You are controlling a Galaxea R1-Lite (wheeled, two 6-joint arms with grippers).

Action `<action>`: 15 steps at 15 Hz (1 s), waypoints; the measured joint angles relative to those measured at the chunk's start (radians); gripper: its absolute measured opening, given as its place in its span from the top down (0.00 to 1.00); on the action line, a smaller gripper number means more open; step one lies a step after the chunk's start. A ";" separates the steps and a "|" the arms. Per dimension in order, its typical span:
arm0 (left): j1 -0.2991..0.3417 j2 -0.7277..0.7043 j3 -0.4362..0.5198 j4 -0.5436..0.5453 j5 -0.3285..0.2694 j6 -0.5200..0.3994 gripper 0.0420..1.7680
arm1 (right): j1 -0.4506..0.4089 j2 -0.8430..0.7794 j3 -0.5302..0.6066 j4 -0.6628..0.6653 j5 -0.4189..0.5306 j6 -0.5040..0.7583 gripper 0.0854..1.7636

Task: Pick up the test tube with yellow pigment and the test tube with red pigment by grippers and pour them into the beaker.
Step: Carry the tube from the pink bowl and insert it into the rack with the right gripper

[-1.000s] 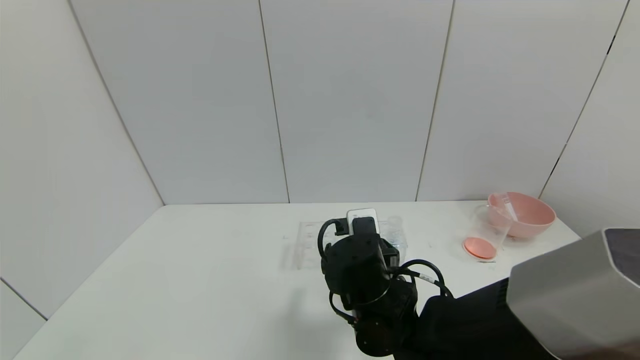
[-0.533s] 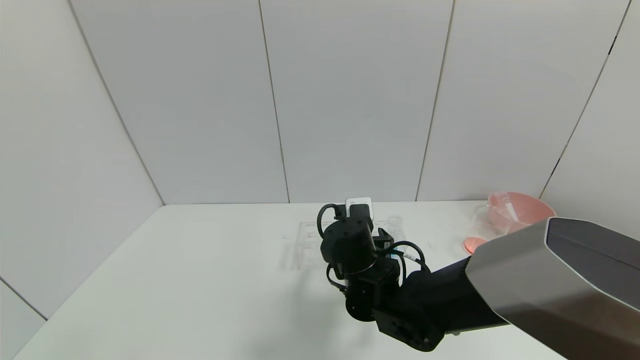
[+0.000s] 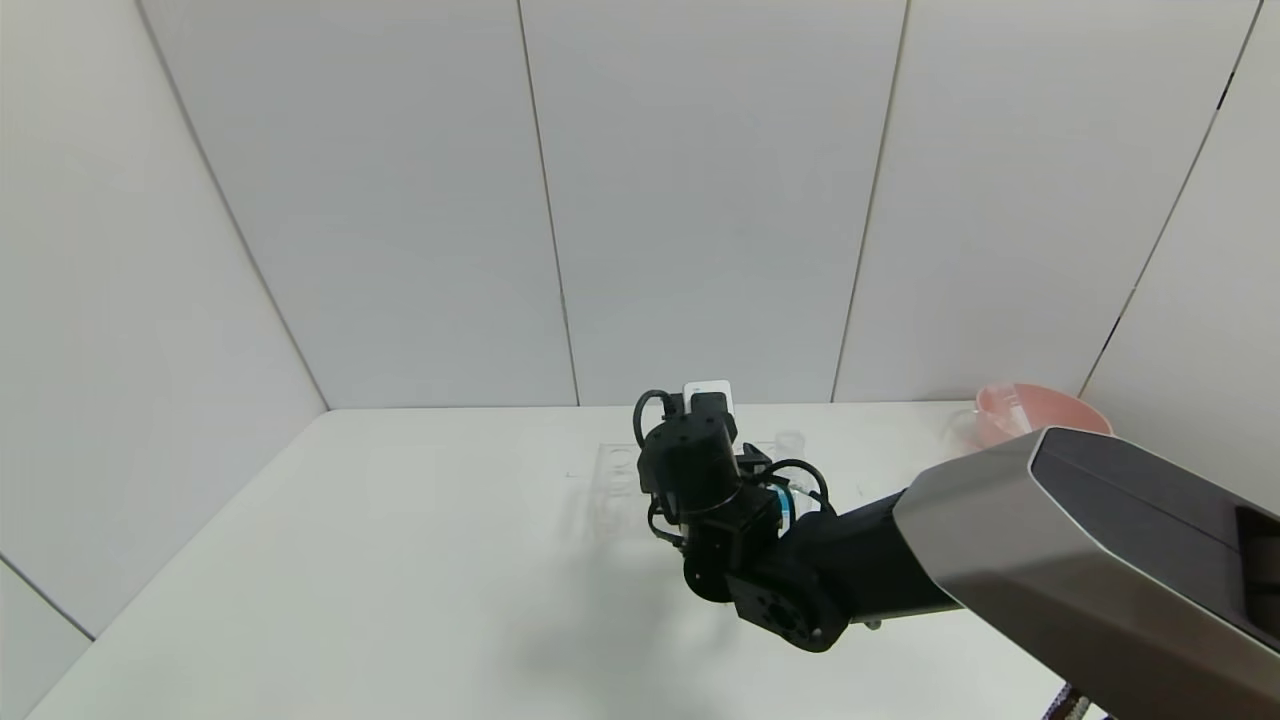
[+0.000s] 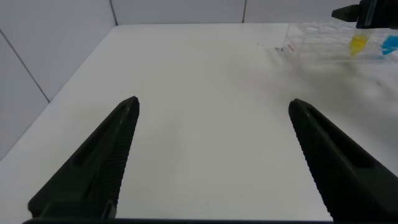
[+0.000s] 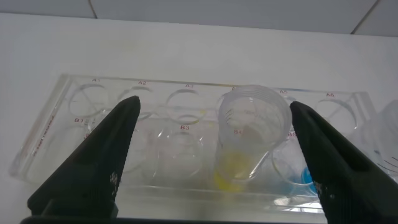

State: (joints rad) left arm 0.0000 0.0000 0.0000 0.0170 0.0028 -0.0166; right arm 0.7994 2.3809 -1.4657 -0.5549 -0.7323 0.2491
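In the right wrist view the test tube with yellow pigment stands upright in a clear rack. A like tube with blue liquid stands beside it. My right gripper is open above the rack, one finger on each side of the yellow tube and not touching it. In the head view the right arm's wrist covers the rack. The beaker is mostly hidden behind the arm. The test tube with red pigment is out of view. My left gripper is open and empty over bare table.
A pink bowl stands at the table's far right corner, next to the beaker. The left wrist view shows the rack far off, with the yellow tube and the right gripper's fingers above it. Walls close the table's back and sides.
My right arm has reached farther out over the rack, and its grey forearm now covers most of the beaker and part of the pink bowl.
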 joint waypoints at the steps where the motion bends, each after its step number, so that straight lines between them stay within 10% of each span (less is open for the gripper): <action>1: 0.000 0.000 0.000 0.000 0.000 0.000 0.03 | -0.006 0.004 -0.001 -0.001 0.006 -0.004 0.03; 15: 0.000 0.000 0.000 0.000 0.000 0.000 0.03 | -0.026 0.007 -0.006 -0.013 0.005 -0.029 0.03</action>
State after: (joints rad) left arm 0.0000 0.0000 0.0000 0.0170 0.0028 -0.0166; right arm 0.7736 2.3877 -1.4721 -0.5674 -0.7270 0.2206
